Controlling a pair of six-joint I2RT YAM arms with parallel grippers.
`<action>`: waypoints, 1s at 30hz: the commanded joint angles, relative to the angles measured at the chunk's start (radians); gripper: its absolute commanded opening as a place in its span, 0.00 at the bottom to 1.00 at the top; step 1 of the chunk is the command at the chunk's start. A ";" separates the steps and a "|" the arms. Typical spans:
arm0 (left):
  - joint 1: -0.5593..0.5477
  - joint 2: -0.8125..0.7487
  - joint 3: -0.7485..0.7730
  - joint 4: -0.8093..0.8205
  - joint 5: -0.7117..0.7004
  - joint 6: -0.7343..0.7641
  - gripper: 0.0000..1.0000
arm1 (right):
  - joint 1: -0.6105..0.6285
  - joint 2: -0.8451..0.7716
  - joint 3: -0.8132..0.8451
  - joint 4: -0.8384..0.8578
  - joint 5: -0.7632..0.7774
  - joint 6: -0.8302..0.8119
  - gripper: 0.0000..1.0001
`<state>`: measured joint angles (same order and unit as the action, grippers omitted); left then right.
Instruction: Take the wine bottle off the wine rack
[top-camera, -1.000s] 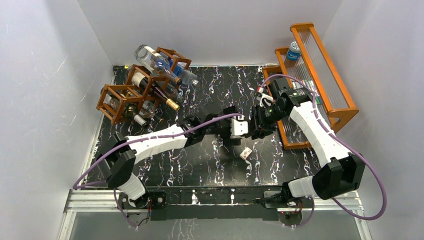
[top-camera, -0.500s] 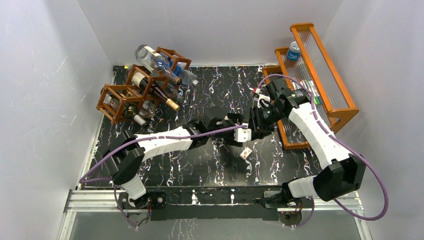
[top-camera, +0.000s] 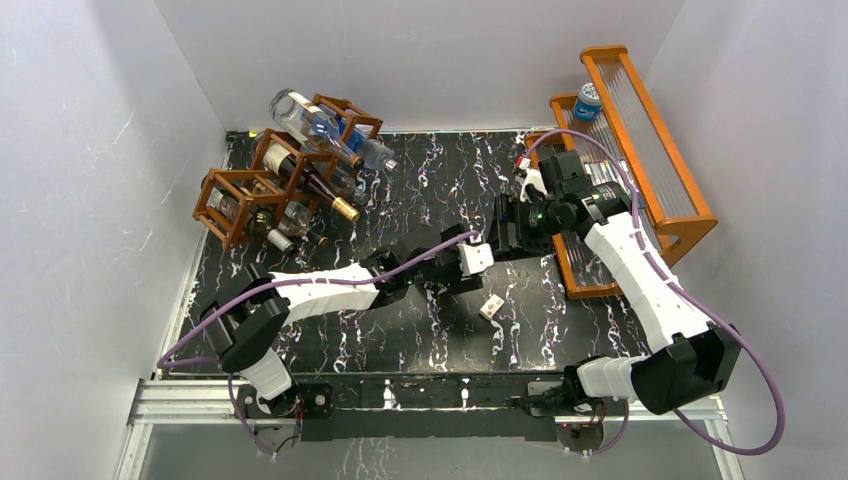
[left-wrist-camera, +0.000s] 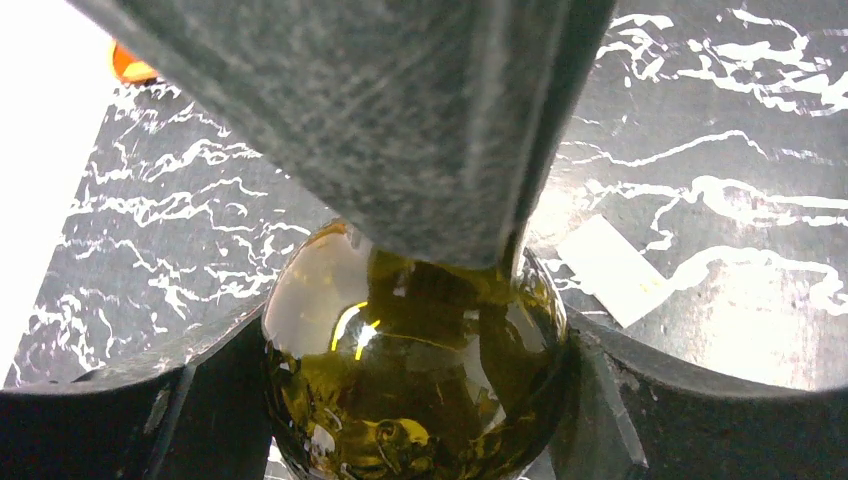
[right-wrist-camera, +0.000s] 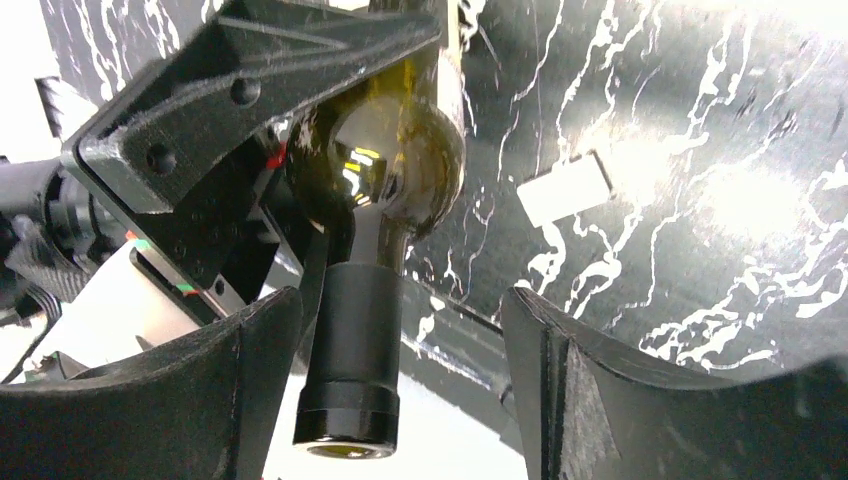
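Note:
The wine bottle (left-wrist-camera: 415, 370) is dark green glass, and my left gripper (left-wrist-camera: 415, 410) is shut on its round body, one finger on each side. In the right wrist view its shoulder (right-wrist-camera: 385, 170) and black-capped neck (right-wrist-camera: 350, 360) point toward the camera. My right gripper (right-wrist-camera: 400, 380) stands open around that neck, which lies close to the left finger with a wide gap to the right one. In the top view both grippers meet mid-table, left gripper (top-camera: 468, 262) and right gripper (top-camera: 505, 232), hiding the bottle. The wine rack (top-camera: 235, 200) stands at the far left.
The rack holds a gold-capped dark bottle (top-camera: 318, 186) and a clear bottle (top-camera: 305, 122). An orange shelf (top-camera: 640, 150) with a blue-capped bottle (top-camera: 588, 100) stands at the right. A white tag (top-camera: 491, 307) lies on the black marbled table (top-camera: 420, 170).
My left gripper closed on the bottle's body. My right gripper opened but stayed around the neck.

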<state>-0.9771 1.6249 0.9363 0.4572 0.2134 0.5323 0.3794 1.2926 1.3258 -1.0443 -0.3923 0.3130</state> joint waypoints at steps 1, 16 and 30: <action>0.000 -0.069 0.021 0.089 -0.091 -0.170 0.00 | 0.010 -0.041 -0.016 0.180 -0.002 0.078 0.85; -0.001 -0.063 0.065 -0.008 -0.194 -0.422 0.00 | 0.051 -0.060 -0.122 0.441 0.069 0.098 0.51; 0.000 -0.112 0.073 -0.089 -0.201 -0.500 0.51 | 0.058 -0.035 -0.092 0.553 0.097 0.078 0.00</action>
<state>-0.9741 1.6020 0.9646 0.4072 0.0132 0.0963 0.4328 1.2705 1.1950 -0.5938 -0.3344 0.3908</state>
